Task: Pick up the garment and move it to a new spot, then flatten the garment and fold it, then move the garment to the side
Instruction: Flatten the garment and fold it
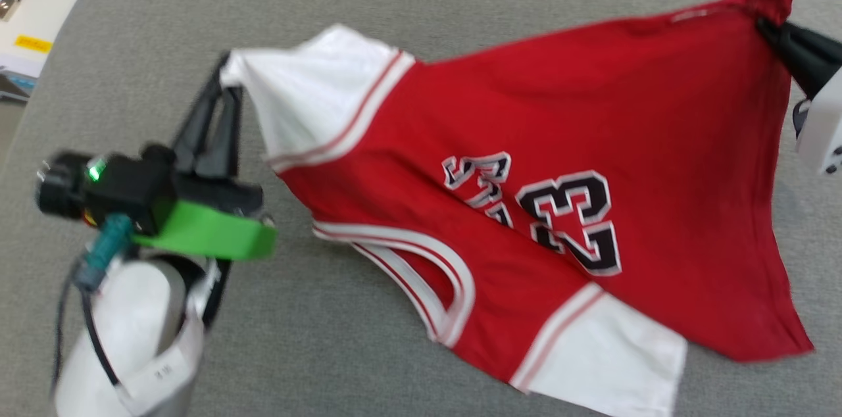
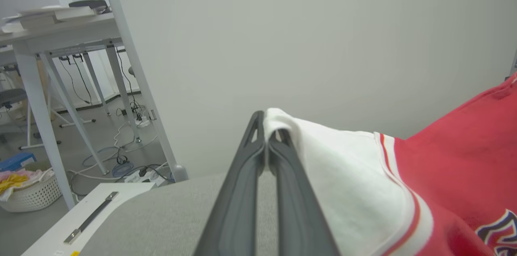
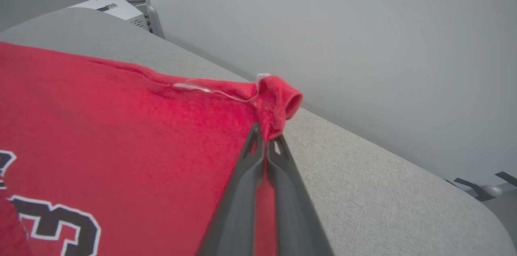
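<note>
Black white-outlined numerals (image 1: pixel 571 220) 23, on red garment (image 1: pixel 658 108); creased lettering (image 1: pixel 477 177) beside them, unreadable

The dark, long-fingered left gripper (image 1: pixel 227 75) and the right gripper (image 1: pixel 764 26) are well apart, each closed tight on the red-and-white garment (image 1: pixel 592 108).
</note>
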You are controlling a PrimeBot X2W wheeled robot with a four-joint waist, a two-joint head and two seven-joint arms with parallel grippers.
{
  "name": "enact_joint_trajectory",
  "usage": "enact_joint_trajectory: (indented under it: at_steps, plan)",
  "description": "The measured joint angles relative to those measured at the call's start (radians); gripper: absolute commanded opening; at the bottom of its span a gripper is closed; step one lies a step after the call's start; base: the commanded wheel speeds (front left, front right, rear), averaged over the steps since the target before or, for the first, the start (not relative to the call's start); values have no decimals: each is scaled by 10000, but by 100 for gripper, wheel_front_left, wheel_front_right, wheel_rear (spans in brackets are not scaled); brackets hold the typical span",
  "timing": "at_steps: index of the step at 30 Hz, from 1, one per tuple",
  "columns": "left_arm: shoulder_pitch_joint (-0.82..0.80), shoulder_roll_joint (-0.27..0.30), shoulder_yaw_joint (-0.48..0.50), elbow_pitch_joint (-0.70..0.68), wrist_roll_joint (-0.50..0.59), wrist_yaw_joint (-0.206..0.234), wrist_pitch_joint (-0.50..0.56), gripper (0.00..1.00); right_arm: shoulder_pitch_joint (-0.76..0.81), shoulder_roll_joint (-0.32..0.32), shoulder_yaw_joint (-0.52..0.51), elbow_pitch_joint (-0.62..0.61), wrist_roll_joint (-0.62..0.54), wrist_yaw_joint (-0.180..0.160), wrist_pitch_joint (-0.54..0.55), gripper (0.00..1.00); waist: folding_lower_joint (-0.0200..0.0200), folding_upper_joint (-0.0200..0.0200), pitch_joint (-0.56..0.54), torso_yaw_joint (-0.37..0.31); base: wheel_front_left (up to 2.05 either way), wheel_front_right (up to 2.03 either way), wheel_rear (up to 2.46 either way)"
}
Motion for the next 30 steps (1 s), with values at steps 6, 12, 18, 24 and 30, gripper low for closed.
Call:
enact_joint_trajectory:
  at_steps: [6,12,18,24,30]
  plan:
    - [-2341,596,128,-353,44,-481,702,0,-916,435,-742,-489,-416,0,-188,0,0,0,263,-388,0,0,0]
    - [-5409,917,173,140,2,-890,1183,0,-2537,767,-1250,-663,-777,0,-2,0,0,0,996,-580,0,0,0]
    - [-8595,1233,-299,1254,38,-1187,1488,0,-4964,1168,-1551,-151,-1360,0,150,0,0,0,1923,-731,0,0,0]
    - [-11792,1421,-888,2997,38,-1306,1484,0,-7677,1641,-1499,1212,-2123,0,-48,0,0,0,2827,-852,0,0,0]
    - [-14371,1549,-1360,4614,25,-1312,1147,0,-9845,2013,-1126,2683,-2548,0,-686,0,1,0,3421,-969,0,0,0]
